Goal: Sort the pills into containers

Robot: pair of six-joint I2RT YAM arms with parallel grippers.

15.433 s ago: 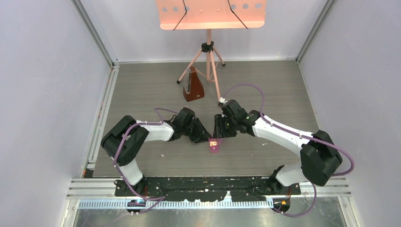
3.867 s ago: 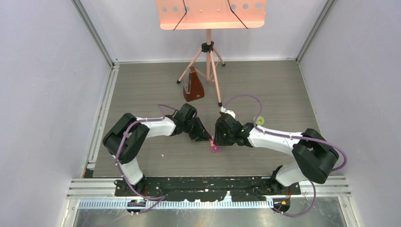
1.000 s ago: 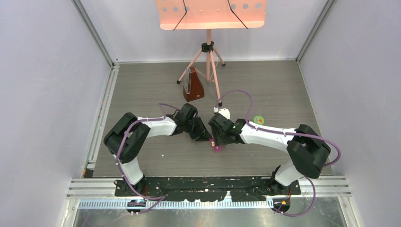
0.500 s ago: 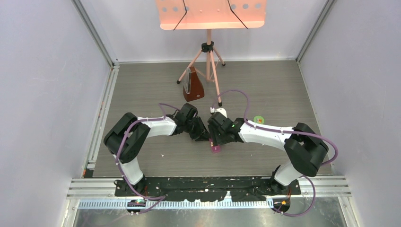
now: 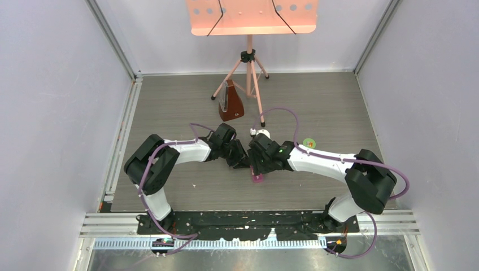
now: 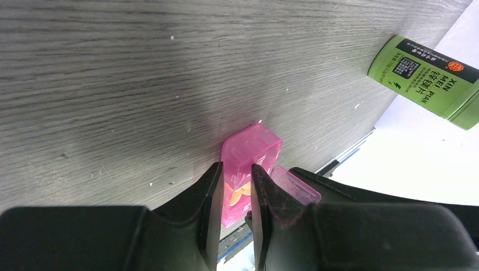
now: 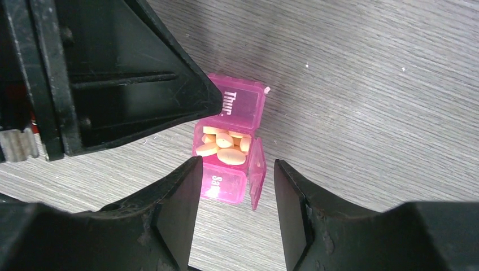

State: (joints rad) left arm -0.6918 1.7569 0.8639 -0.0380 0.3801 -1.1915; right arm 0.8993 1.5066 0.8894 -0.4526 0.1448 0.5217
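Note:
The container is a small pink pill box (image 7: 229, 149) lying on the grey table, also in the top view (image 5: 258, 178). Its middle compartment stands open, lid (image 7: 257, 172) flipped aside, and holds several orange pills (image 7: 223, 144). The end compartments marked "Thur." and "Sa" are closed. My left gripper (image 6: 236, 176) is shut on the box's far end, one finger (image 7: 141, 84) pressing its side. The pills (image 6: 234, 192) show between those fingers. My right gripper (image 7: 237, 189) hovers open over the near end, a finger on each side, touching nothing.
A green cylindrical bottle (image 5: 308, 143) stands behind the right arm and also shows in the left wrist view (image 6: 429, 79). A brown metronome (image 5: 231, 104) and a tripod stand (image 5: 249, 73) are at the back. White specks dot the table.
The right gripper has edged slightly left, closer to the left gripper over the box. The left gripper and the box have stayed put.

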